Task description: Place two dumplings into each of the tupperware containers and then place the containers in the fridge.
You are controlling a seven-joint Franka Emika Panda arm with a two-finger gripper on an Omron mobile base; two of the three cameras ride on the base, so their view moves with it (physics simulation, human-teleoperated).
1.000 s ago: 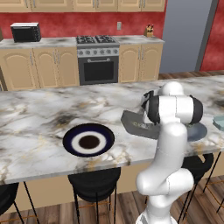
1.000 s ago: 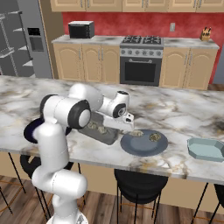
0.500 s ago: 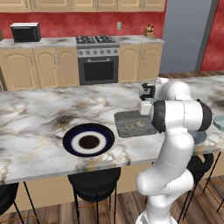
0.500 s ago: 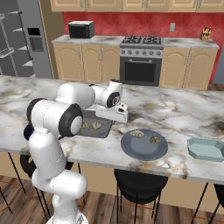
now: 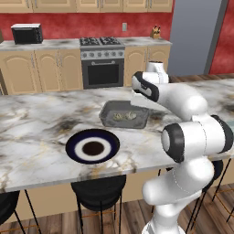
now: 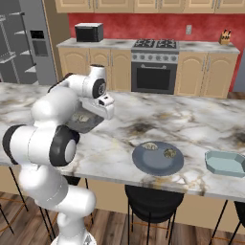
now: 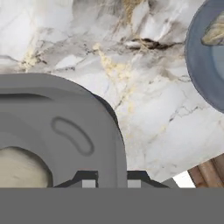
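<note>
My gripper is shut on the rim of the dark grey tupperware container, with one fingertip on each side of its wall. A tan dumpling lies inside it. In the left base view the gripper holds the right end of the container, low over the marble counter, with dumplings in it. From the other side, the gripper and container sit left of a round grey plate that carries two dumplings. The pale bluish container rests at the far right. The fridge stands at the back left.
A dark-blue-and-white plate lies near the counter's front edge, left of the arm. Black stools stand under the counter. A steel oven and wooden cabinets line the back wall. The counter's front edge shows close to the container.
The arm has swung left along the counter and carried the dark grey container away from the round grey plate. The jaws have closed tighter on its rim.
</note>
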